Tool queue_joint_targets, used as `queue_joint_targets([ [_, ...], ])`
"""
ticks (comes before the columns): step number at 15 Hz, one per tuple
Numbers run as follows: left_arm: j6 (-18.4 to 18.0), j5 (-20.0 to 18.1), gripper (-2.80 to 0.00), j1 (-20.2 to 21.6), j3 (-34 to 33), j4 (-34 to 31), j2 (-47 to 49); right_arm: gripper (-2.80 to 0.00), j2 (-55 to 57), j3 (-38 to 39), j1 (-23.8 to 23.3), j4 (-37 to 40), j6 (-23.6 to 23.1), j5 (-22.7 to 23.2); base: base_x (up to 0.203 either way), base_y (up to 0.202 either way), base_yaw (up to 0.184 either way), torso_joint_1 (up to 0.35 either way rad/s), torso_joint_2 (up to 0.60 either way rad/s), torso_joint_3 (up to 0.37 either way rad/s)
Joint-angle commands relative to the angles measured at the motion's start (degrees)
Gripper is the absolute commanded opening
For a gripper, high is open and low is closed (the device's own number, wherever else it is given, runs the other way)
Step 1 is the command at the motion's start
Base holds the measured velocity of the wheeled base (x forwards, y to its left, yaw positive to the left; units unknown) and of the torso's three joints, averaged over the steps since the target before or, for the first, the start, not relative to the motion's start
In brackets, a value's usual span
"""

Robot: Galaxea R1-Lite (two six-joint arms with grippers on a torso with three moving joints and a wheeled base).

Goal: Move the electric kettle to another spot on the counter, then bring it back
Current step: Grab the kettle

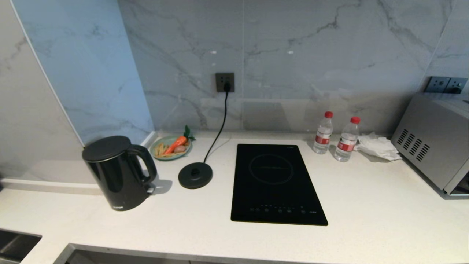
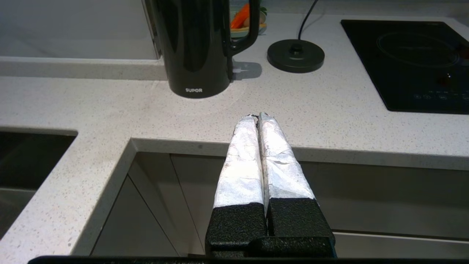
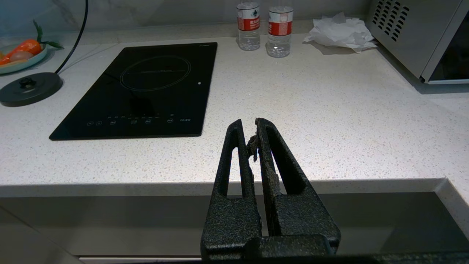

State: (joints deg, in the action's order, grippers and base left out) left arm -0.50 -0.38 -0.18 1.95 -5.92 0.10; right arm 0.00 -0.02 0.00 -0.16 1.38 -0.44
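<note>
Both grippers, left gripper point(image 2: 258, 115) and right gripper point(image 3: 248, 123), hang pressed together off the counter point(image 1: 366, 220); spread the left, then take the kettle point(image 1: 117, 172) by its handle point(image 1: 146, 163).

Head view looks down and forward from above the desk point(image 1: 366, 220), taking in its full width. Both wrist views sit low by the front edge, facing the wall. Left wrist view shares electric kettle point(image 2: 196, 47) and base disc point(image 2: 295, 55); all share induction hob point(image 3: 139, 88).
</note>
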Motion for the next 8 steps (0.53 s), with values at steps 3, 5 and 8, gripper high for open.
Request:
queue_joint_targets([
  [3, 0.1, 0.0, -2.8, 0.0, 0.0, 0.0, 0.0, -2.8, 0.1, 0.0, 0.0, 0.0, 0.0, 0.0, 0.0, 0.0, 0.0, 0.0, 0.0, 0.0],
  [5, 0.1, 0.1, -2.8, 0.0, 0.0, 0.0, 0.0, -2.8, 0.1, 0.0, 0.0, 0.0, 0.0, 0.0, 0.0, 0.0, 0.0, 0.0, 0.0, 0.0],
  [8, 0.2, 0.3, -2.8, 0.1, 0.0, 0.0, 0.0, -2.8, 0.1, 0.0, 0.0, 0.0, 0.0, 0.0, 0.0, 0.0, 0.0, 0.0, 0.0, 0.0],
])
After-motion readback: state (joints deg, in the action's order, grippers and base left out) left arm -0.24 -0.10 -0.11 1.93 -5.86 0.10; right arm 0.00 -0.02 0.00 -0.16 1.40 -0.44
